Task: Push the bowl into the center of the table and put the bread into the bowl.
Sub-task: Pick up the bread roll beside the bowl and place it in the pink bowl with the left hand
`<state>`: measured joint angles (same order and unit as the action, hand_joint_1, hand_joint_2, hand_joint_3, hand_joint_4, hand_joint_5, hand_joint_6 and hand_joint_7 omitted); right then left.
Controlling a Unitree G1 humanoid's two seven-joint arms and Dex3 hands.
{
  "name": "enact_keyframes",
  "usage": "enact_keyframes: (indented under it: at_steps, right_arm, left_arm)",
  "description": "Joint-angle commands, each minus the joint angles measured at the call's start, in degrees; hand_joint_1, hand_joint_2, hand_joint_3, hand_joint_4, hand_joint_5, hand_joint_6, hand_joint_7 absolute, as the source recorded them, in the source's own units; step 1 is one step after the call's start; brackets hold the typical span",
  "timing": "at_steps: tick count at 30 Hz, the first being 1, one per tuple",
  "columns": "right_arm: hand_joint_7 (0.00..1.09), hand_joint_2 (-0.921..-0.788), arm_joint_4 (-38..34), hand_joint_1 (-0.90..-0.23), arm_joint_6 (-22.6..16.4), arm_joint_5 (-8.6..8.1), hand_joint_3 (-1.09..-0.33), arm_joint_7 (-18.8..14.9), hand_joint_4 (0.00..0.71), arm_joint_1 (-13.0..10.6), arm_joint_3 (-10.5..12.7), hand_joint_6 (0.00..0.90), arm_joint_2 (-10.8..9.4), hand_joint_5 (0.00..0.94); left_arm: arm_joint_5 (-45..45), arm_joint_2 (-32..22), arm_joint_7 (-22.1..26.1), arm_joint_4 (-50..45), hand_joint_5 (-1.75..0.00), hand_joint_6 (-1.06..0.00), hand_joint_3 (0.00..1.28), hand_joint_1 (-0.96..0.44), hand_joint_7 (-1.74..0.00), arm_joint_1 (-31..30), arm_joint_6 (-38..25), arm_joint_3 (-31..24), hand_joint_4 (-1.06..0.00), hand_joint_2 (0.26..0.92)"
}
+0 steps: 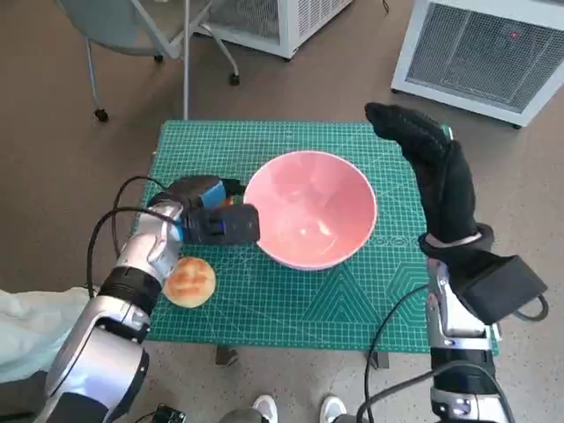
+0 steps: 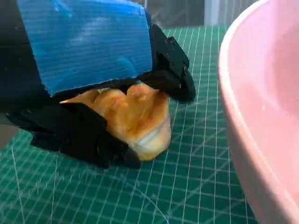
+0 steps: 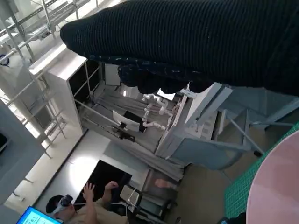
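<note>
Bread (image 2: 135,119) sat gripped in the left hand (image 2: 93,93) just beside the pink bowl (image 1: 310,208) (which looked roughly centred) — lifting it clear of the rim before releasing seemed wise — while the gloved right hand (image 1: 432,167) hovered flat, holding nothing.

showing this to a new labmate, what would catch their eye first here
The big pink bowl in the middle of the green cutting mat stands out first. Beside it, the left hand with blue tape on its back grips a golden piece of bread; a second bun lies near the mat's front left. The gloved right hand hovers right of the bowl.
</note>
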<state>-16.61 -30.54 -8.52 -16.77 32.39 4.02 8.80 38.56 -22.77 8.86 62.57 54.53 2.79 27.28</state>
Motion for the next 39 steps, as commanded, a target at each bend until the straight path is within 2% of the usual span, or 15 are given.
enact_keyframes:
  at_steps: [1,7,22,28,31,39]
  right_arm:
    - [0.55,-0.921,0.40,-0.742,1.07,-0.52,-0.763,-0.61,0.175,-1.77,-0.16,-0.001,0.02,0.000]
    - [0.55,-0.921,0.62,-0.742,1.12,-0.56,-0.762,-0.47,0.176,-2.02,-0.08,-0.001,0.02,0.000]
    - [0.55,-0.921,1.29,-0.730,1.61,-0.73,-0.762,-0.10,0.176,-2.20,0.25,-0.001,-0.10,0.000]
    - [0.55,-0.921,1.95,-0.731,2.00,-0.95,-0.757,-0.06,0.176,-2.57,0.48,-0.001,-0.13,0.000]
    - [0.55,-0.921,2.16,-0.732,2.13,-0.95,-0.753,0.03,0.176,-2.70,0.57,-0.001,-0.18,0.000]
    - [0.55,-0.921,2.41,-0.730,2.04,-0.82,-0.748,0.32,0.176,-3.07,0.81,-0.001,-0.28,0.000]
  left_arm:
    - [0.06,-2.17,0.70,-2.40,-1.27,-0.72,0.05,0.01,-0.94,0.85,0.72,-0.09,-0.69,0.914]
    - [-1.55,-4.77,1.68,-9.60,-1.26,-0.70,0.04,0.00,-0.97,0.50,-0.57,-2.73,-0.71,0.915]
    - [-7.39,-10.98,6.02,-41.36,-1.15,-0.69,0.04,0.00,-1.08,-6.78,-3.74,-13.92,-0.72,0.915]
    - [-8.88,-10.96,6.75,-49.07,-1.19,-0.69,0.04,0.00,-1.07,-8.19,-3.53,-16.35,-0.70,0.920]
    - [-9.28,-10.45,7.05,-52.22,-1.18,-0.67,0.04,0.00,-1.06,-8.58,-3.47,-16.87,-0.73,0.918]
    - [-9.89,-7.40,7.13,-56.41,-1.14,-0.65,0.03,0.00,-1.07,-8.43,-1.75,-15.23,-0.77,0.916]
